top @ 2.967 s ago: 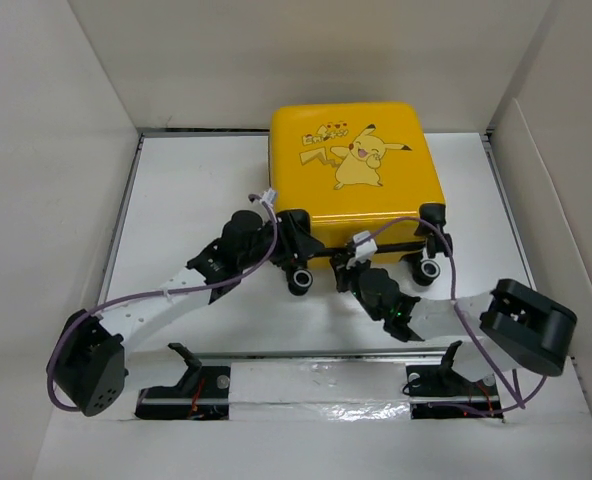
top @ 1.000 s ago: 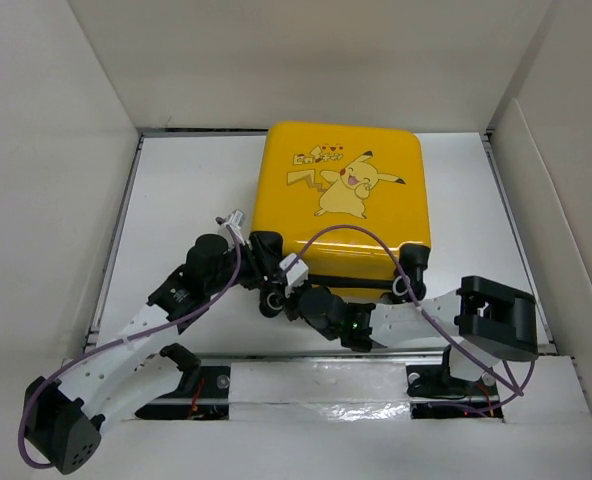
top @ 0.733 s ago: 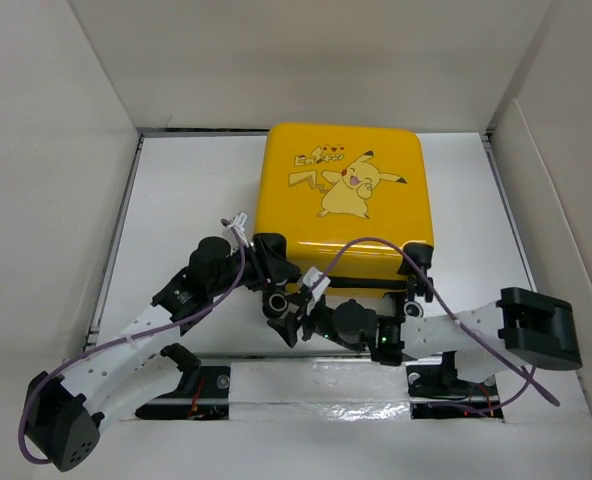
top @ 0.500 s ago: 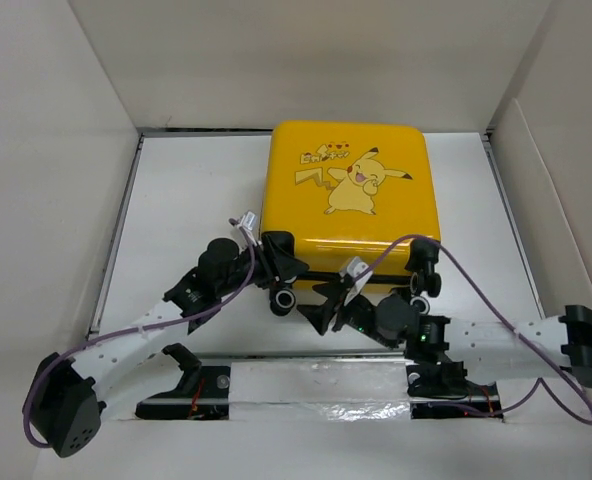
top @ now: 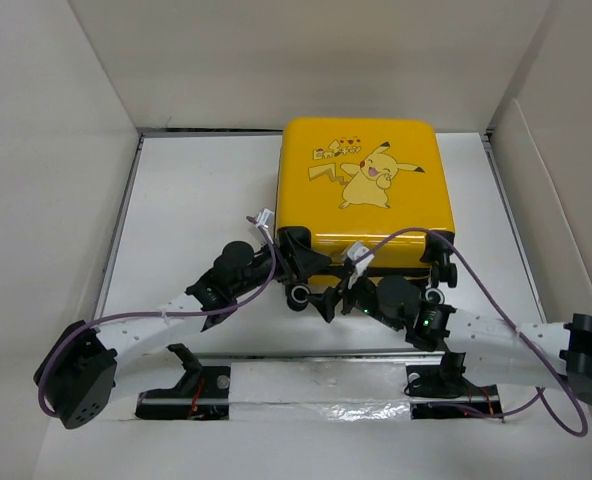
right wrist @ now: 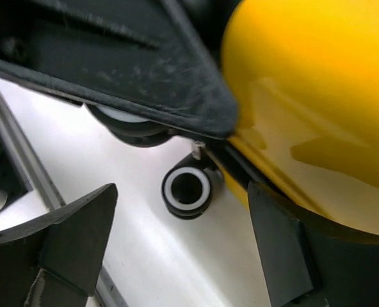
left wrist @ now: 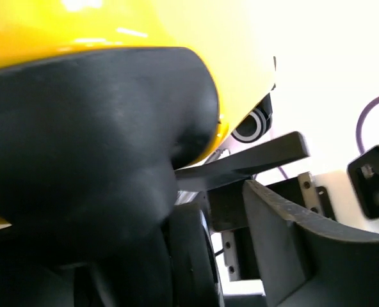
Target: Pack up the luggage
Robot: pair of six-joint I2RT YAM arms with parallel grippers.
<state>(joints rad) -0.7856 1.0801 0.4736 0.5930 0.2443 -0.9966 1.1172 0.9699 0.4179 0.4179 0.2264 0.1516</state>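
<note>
The luggage (top: pixel 366 190) is a closed yellow suitcase lying flat at the back of the table, Pikachu print facing up. My left gripper (top: pixel 298 262) is at its near-left corner, straddling the black wheel housing (left wrist: pixel 93 160). One finger (left wrist: pixel 292 249) stands clear of the wheel (left wrist: pixel 189 256); the other is hidden. My right gripper (top: pixel 334 295) sits just off the near edge, open and empty. In the right wrist view that gripper (right wrist: pixel 182 187) has its fingers wide apart, a black-and-white wheel (right wrist: pixel 187 190) on the table beyond them and the yellow shell (right wrist: pixel 317 96) at the right.
White walls enclose the table on the left (top: pixel 56 150), the back and the right (top: pixel 566 200). A metal strip with the arm bases (top: pixel 316 385) runs along the near edge. Purple cables (top: pixel 406 235) loop over both arms close to the suitcase.
The suitcase has slid right and turned slightly. My right gripper went from shut to wide open and pulled back toward the near edge of the table. The left gripper's jaws widened at the corner.
</note>
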